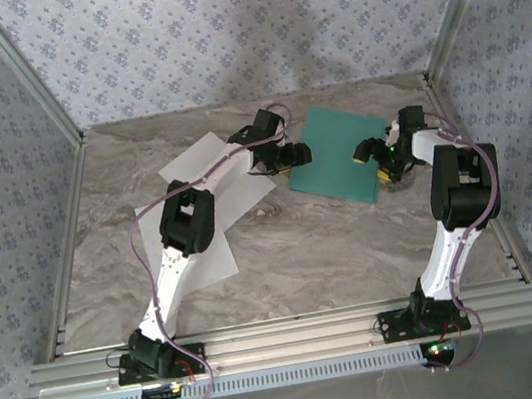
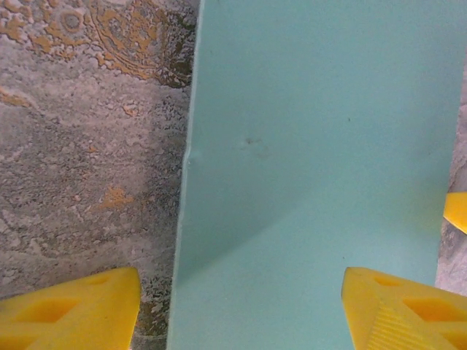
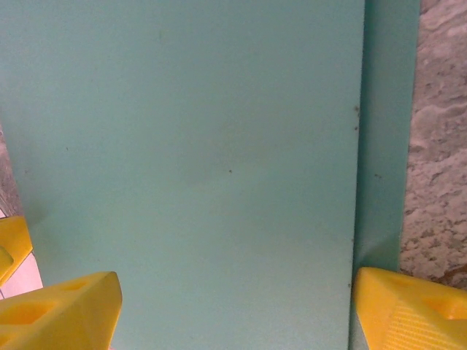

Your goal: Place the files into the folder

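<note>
The top external camera looks down from above and behind the arm bases (image 1: 159, 353) across the whole worktop (image 1: 335, 249). Each wrist camera faces down, close over the folder (image 1: 340, 152) (image 2: 314, 168) (image 3: 190, 168), the stretch all three views share.

The folder (image 1: 340, 155) is matt teal card, smooth apart from a small dent and a few dark specks. The files (image 1: 194, 160) on the left are plain white matt paper. The table (image 1: 333, 239) has a mottled, stone-like finish that looks grainy up close. The left gripper (image 2: 241, 317) and right gripper (image 3: 233, 313) have yellow plastic fingers (image 3: 419, 313), and one pad is ribbed. The near rails (image 1: 298, 336) are pale grooved metal.
</note>
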`<state>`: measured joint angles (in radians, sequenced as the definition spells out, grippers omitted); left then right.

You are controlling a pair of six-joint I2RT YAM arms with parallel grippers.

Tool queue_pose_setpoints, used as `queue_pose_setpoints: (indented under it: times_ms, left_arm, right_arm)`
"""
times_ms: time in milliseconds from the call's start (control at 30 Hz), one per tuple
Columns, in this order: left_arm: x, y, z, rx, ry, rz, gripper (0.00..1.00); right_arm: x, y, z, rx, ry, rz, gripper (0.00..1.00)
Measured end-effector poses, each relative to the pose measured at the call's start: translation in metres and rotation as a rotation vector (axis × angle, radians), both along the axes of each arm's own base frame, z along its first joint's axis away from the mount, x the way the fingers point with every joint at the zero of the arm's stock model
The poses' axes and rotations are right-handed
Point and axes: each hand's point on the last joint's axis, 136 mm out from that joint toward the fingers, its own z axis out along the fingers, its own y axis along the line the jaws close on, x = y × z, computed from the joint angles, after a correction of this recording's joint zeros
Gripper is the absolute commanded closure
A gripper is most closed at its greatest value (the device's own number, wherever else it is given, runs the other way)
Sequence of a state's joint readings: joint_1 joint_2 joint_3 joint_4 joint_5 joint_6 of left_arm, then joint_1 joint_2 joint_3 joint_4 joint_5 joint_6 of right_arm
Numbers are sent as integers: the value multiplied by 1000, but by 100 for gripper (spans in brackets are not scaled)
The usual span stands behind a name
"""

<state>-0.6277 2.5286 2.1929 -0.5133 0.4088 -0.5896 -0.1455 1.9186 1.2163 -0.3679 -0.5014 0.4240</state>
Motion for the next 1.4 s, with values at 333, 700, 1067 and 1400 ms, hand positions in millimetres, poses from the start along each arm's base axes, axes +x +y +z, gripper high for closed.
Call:
queue_pose_setpoints:
  times_ms: [333,700,1067,1400]
  left_arm:
    - [-5,-5,1,-10,8,-12,28]
    - [-5,-3,-4,0,18,-10,29]
    - [-7,-4,-4,-2,15,-25,27]
    - [-26,-11,-3,19,19,-81,25]
  right_arm:
    - [0,9,3,51,-5,10,15]
    - [-2,15,8,213,-41,-25,14]
    - [-2,16,37,267,-109,-23,15]
    - [-7,16,61,253,-163,-10,15]
